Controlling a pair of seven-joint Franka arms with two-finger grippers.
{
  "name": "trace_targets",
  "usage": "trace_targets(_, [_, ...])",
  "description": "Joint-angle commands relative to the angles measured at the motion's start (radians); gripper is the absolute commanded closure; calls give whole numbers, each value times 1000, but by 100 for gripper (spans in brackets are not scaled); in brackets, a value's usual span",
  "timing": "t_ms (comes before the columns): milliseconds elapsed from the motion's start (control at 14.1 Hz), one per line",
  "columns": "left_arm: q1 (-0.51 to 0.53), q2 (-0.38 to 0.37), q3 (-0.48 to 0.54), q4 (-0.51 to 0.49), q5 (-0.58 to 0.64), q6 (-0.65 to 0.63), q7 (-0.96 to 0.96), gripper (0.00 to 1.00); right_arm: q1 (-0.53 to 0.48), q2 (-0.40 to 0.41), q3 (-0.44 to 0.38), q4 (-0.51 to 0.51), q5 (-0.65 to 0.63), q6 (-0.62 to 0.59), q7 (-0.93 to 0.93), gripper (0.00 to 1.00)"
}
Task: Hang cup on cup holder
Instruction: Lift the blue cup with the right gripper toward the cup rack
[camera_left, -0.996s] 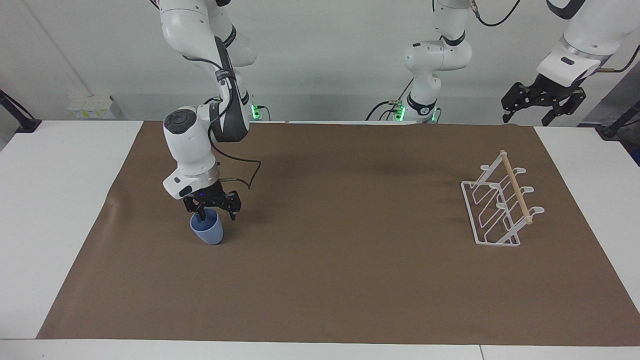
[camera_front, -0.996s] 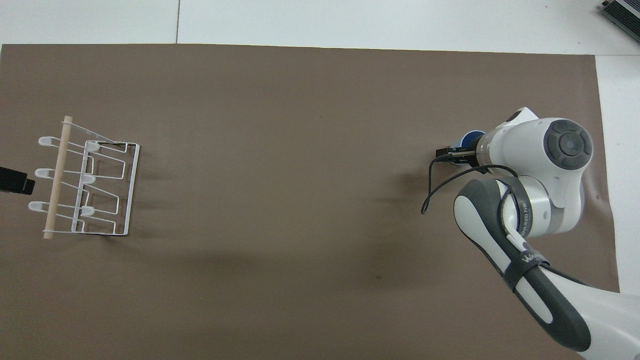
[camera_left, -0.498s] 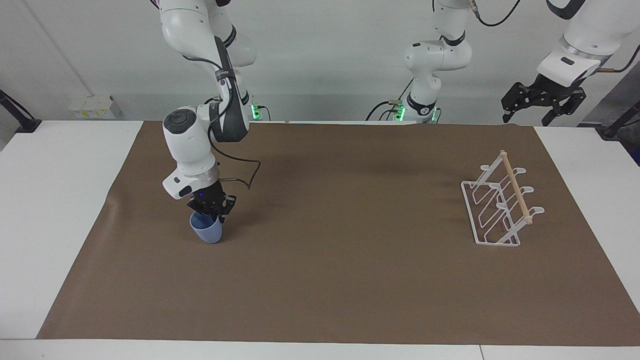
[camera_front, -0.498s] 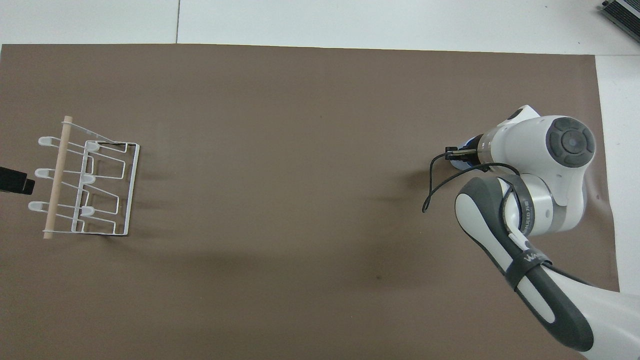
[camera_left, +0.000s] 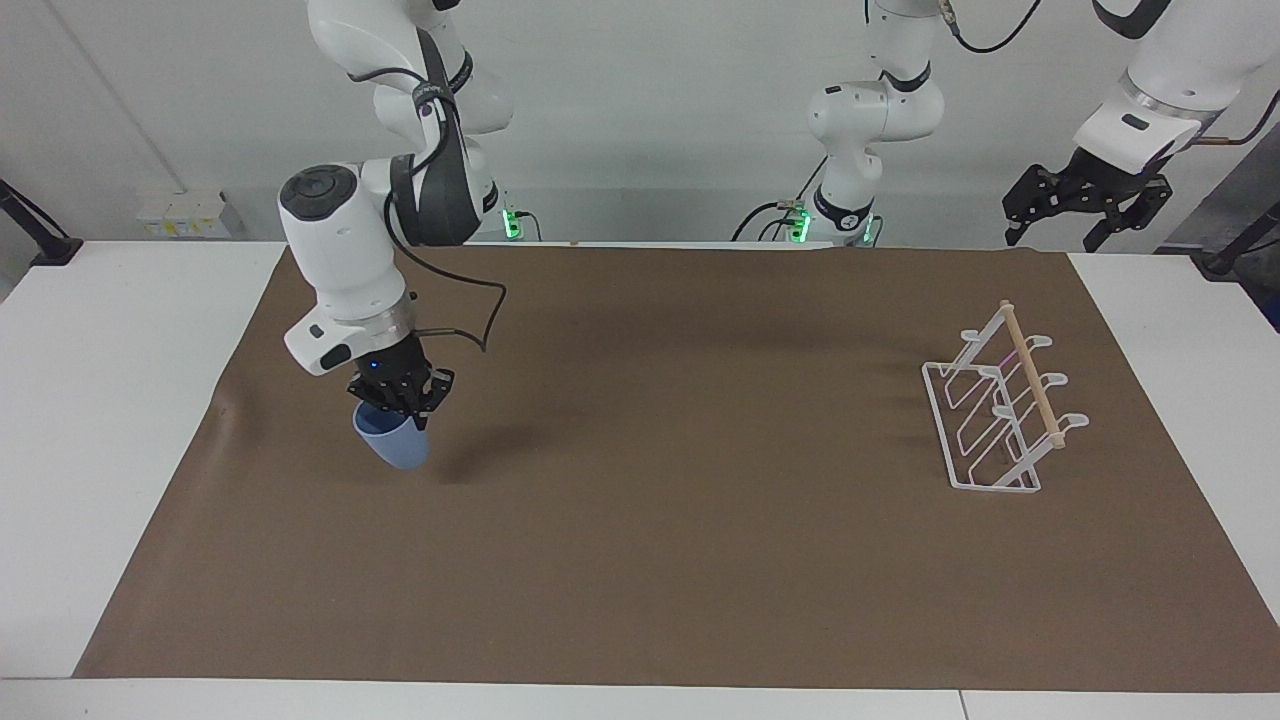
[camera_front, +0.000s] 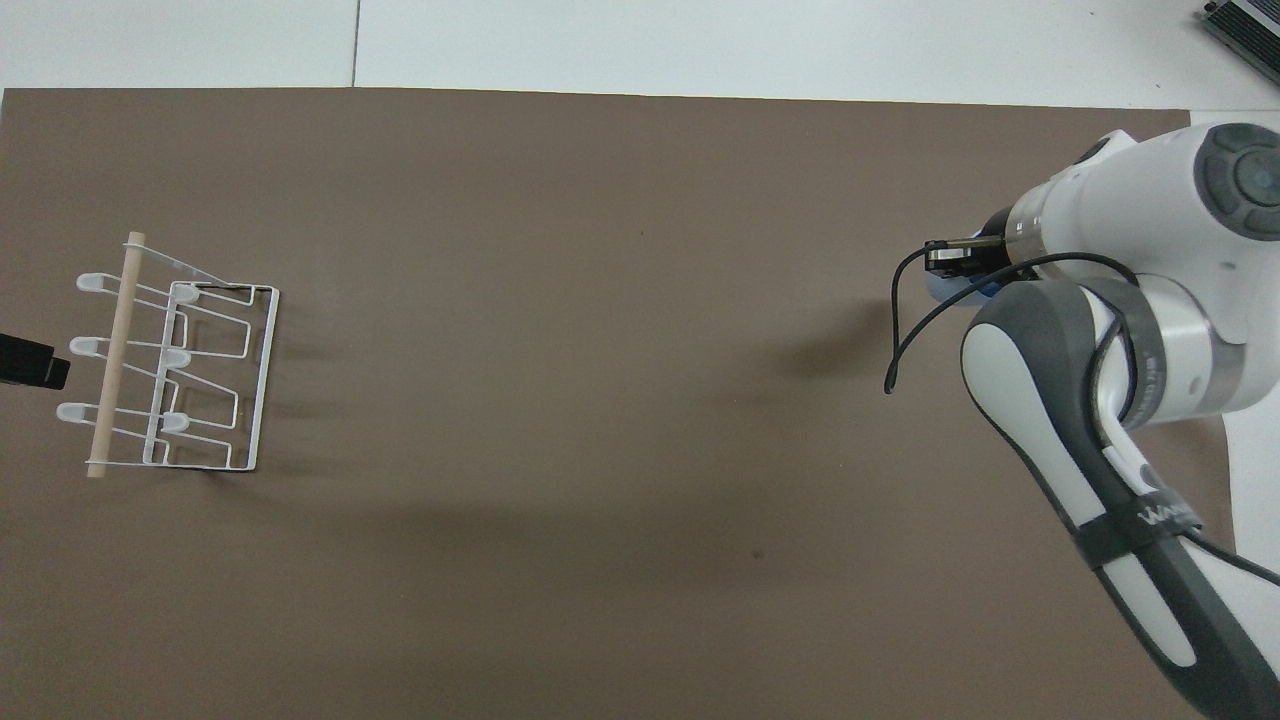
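Observation:
The light-blue cup (camera_left: 391, 446) hangs tilted from my right gripper (camera_left: 404, 410), which is shut on its rim and holds it a little above the brown mat at the right arm's end of the table. In the overhead view only a sliver of the cup (camera_front: 950, 291) shows under the right gripper (camera_front: 952, 262). The white wire cup holder (camera_left: 1031, 375) with its wooden rod stands at the left arm's end and shows in the overhead view too (camera_front: 113, 360). My left gripper (camera_left: 1085, 208) waits open, raised over the table's edge near that holder.
A brown mat (camera_left: 700, 520) covers most of the white table (camera_left: 120, 400). A black cable (camera_left: 470, 320) loops from the right wrist. The left gripper's tip (camera_front: 28, 362) shows at the overhead view's edge beside the holder.
The right gripper closed on the cup's rim, then lifted it off the mat. The left arm has not moved.

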Motion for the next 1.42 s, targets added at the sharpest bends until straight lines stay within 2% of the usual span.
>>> trace_targets(0, [1,-15,-1,-10,20,-11,-9,0,-8,5,48,119,48,-108,-36,100])
trace_targets(142, [1,-15,-1,-10,21,-11,-5,0,-18,2,59,153,214,-161,-36,100])
trace_targets(284, [18,-15,2,-7,25,7,-2,0,-34,0,53,160,447,-203,-36,100])
trace_targets(498, [18,-15,-1,-11,14,43,17,0,-39,0,58,154,655,-240,-36,100])
trace_targets(569, [18,-15,-3,-14,-3,43,84,0,-33,2,59,148,724,-255,-36,100])
trace_targets(711, [21,-15,-1,-21,-63,92,341,0,4,2,61,142,825,-260,-12,100])
trace_targets(924, [13,-14,-9,-33,-99,133,523,0,74,2,61,144,966,-226,230,100])
trace_targets(1138, [-8,-14,-11,-30,-190,149,776,0,161,3,61,144,1077,-102,503,100])
trace_targets(1351, [-34,-15,-15,-31,-242,118,887,0,232,8,62,147,1166,42,756,100])
